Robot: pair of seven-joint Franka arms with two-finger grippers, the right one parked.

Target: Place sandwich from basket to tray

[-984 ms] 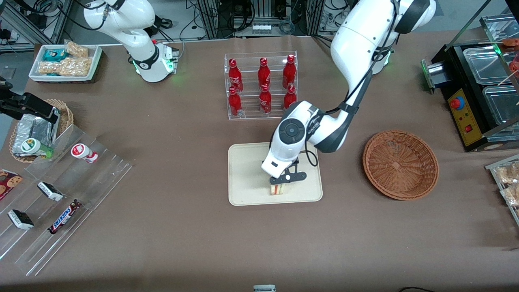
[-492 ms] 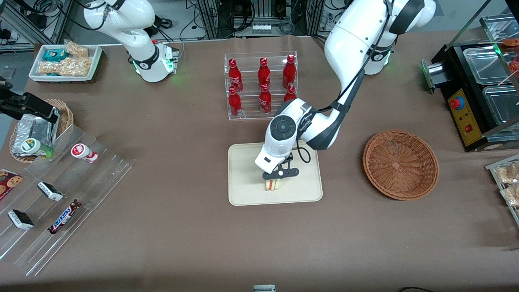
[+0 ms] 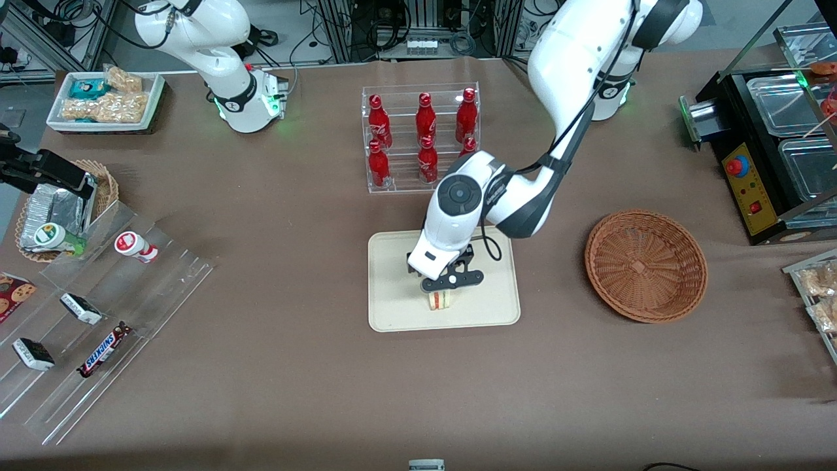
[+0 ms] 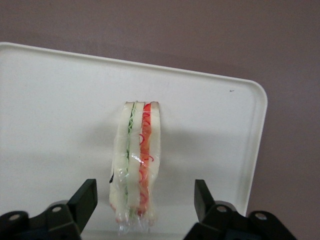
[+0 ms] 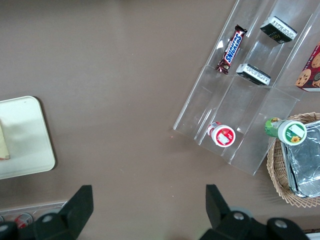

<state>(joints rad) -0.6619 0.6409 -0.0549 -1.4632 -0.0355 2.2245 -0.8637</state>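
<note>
Sandwich (image 3: 439, 300) stands on tray (image 3: 392, 314); hand (image 3: 444, 288) open above; basket (image 3: 645, 265) empty.

Even, bright overhead light on the brown desk (image 3: 274, 366) in the front view, shadows soft and short under the working arm. Green status lights glow at both arm bases. In the left wrist view the tray (image 4: 55, 105) blows out nearly white, and the sandwich (image 4: 136, 165) throws a faint grey shadow beside it; its clear wrap glints. The hand (image 4: 145, 207) sits dark, its fingers (image 4: 82, 202) spread wide and slightly soft in focus.
</note>
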